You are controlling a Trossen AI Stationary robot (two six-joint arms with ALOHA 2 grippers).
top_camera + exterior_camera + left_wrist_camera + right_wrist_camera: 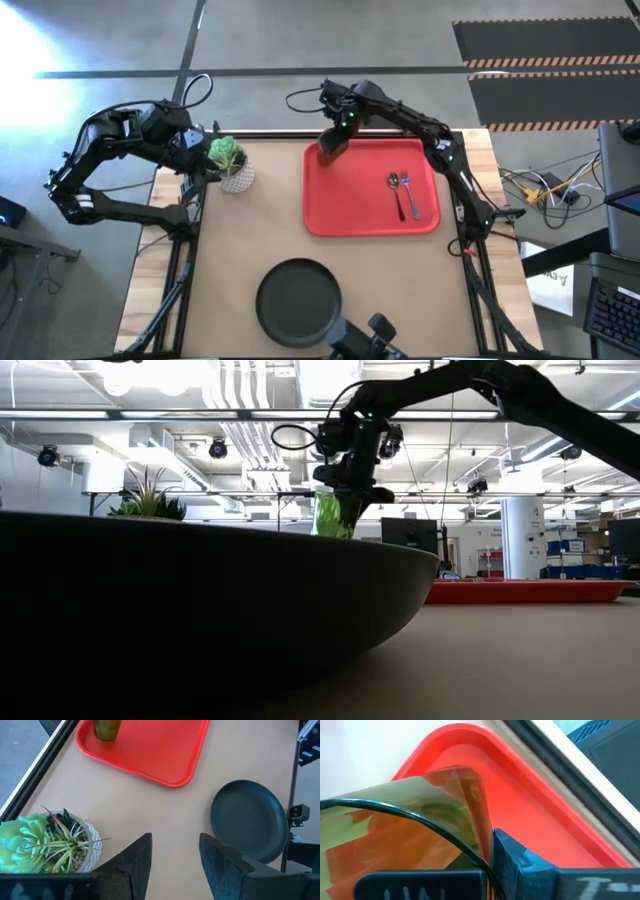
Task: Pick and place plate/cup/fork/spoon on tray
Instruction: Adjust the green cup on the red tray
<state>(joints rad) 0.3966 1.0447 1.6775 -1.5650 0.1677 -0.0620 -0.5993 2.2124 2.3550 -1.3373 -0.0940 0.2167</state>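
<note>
The red tray lies on the right half of the table. The blue-handled fork and the metal spoon lie side by side on its right part. My right gripper is shut on the olive-green cup over the tray's far left corner. The dark plate lies on the table near the front edge, clear of the tray. My left gripper is open and empty at the table's far left, beside the plant pot. My right gripper holds the cup by its rim from above, fingers pointing down. One finger lies against the outside of the wall; the other is hidden. The cup is upright below the fingers; I cannot tell whether its base touches the tray.
A white pot with a green plant stands on the table left of the tray, close to my left gripper. Bare table lies between the tray's near rim and the plate. A camera mount stands at the front edge by the plate.
</note>
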